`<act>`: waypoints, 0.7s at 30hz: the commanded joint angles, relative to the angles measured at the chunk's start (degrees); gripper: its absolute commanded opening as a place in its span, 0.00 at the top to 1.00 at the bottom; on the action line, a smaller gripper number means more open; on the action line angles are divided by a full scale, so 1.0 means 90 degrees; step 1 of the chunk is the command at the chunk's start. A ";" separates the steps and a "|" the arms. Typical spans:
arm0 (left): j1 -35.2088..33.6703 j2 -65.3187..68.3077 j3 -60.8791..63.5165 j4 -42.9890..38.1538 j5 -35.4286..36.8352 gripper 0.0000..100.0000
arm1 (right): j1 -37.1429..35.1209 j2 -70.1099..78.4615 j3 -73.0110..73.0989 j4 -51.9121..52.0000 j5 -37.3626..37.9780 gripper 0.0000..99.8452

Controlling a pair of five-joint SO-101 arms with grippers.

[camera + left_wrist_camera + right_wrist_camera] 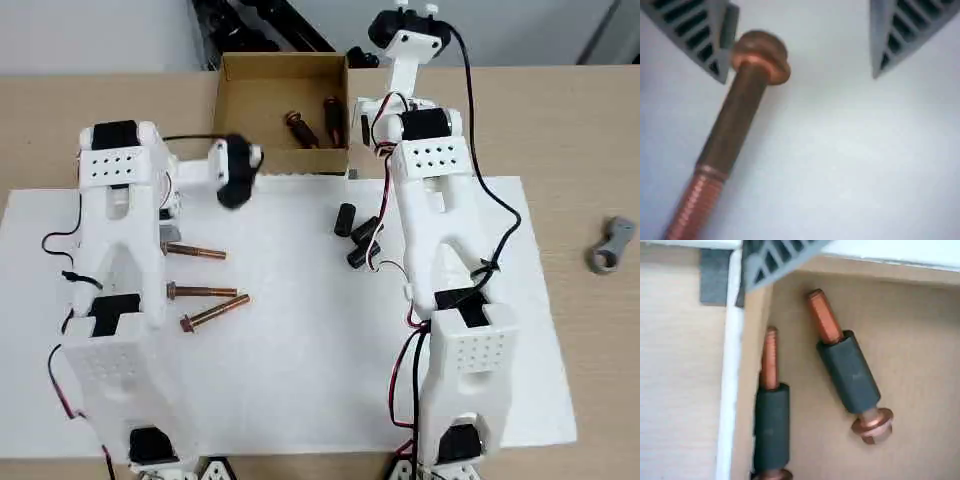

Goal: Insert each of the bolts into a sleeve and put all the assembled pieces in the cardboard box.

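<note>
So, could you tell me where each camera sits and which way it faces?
High: fixed overhead, looking down on left arm, right arm, bolts, sleeves, box.
Left wrist: on left arm, facing down at a bolt; open left gripper shows.
Right wrist: on right arm, facing into the box; right gripper's edge shows.
Shared: high and right wrist show the boxed pieces.

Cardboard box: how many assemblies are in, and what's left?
Done: two sleeved bolts lie in the cardboard box. In hand: open left gripper sits over a bolt head, nothing gripped. Left: three bare bolts and three sleeves on the white sheet.
</note>
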 commanded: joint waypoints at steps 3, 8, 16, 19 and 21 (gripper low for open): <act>0.0244 -0.0020 -0.0454 0.0860 0.4435 0.82 | 0.0015 -0.0474 -0.0293 0.0005 -0.0068 0.81; -0.0068 -0.0020 -0.0454 0.0899 0.7883 0.82 | 0.0015 -0.0435 -0.0293 0.0005 -0.0078 0.81; -0.0049 -0.0010 -0.0454 0.0889 1.1888 0.82 | -0.0200 -0.0454 -0.0293 0.0015 -0.0078 0.81; 0.0107 -0.0010 -0.0366 0.0899 1.2425 0.82 | -0.0269 -0.0464 -0.0293 0.0015 -0.0078 0.81; 0.0215 0.0049 -0.0220 0.0889 1.2601 0.82 | -0.0317 -0.0464 -0.0293 0.0015 -0.0078 0.81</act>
